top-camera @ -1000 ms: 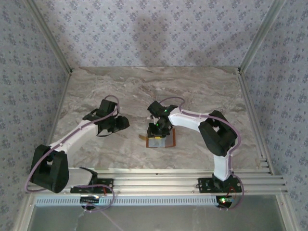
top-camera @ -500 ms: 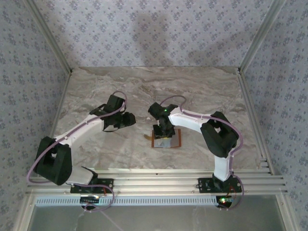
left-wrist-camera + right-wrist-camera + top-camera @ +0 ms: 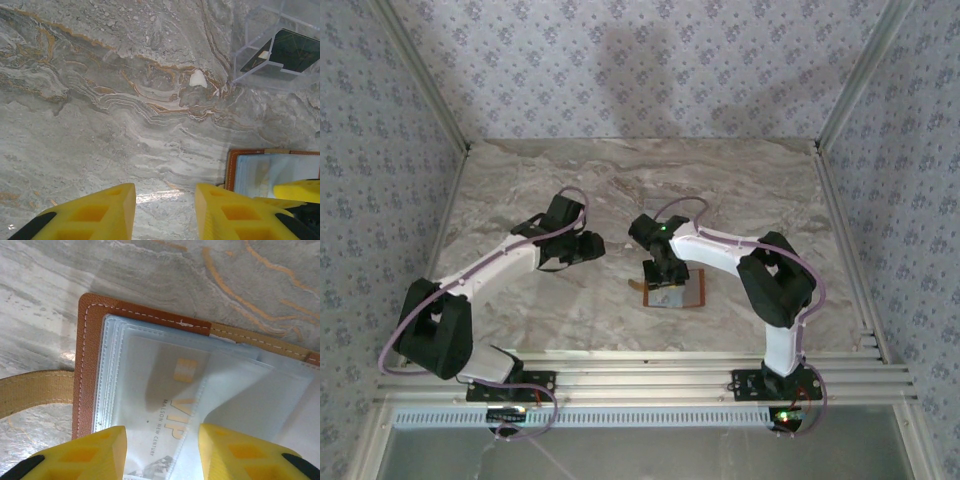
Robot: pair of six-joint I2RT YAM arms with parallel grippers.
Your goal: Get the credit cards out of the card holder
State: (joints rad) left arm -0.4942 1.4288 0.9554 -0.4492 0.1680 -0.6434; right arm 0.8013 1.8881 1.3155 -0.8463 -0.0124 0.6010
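Leather marks the middle of the scene: the small tan-brown bifold card holder [image 3: 672, 293] lies opened flat on the grey marble-patterned table [image 3: 620, 180], its clear-and-grey sleeves facing up. From the right wrist view the card holder's stitched brown edge [image 3: 92, 340] runs down the left, and a thin tan strap [image 3: 35, 390] sticks out sideways from that edge onto the marble. A pale grey-silver credit card [image 3: 170, 405] with gold "VIP" lettering sits inside the card holder's top sleeve, fully tucked in. The right gripper [image 3: 162, 450] is directly above the card holder, pointing down at it, its two yellow fingers [image 3: 85, 455] spread apart either side of that pale card with nothing clamped between them; whether the fingertips touch the sleeve cannot be told. In the top view the right gripper [image 3: 665, 272] covers the far part of the card holder. The left gripper [image 3: 592, 247] sits to the left of the card holder, apart from it, over bare marble. Its yellow fingers [image 3: 95, 210] are likewise parted and grip nothing, and the card holder's brown corner [image 3: 232, 167] shows just beside its right finger. Beyond the card holder in that left wrist view stands a clear plastic tray [image 3: 250, 55], apart from it, with a dark rectangular credit card [image 3: 295, 50] inside; whether that card lies flat or leans cannot be told.
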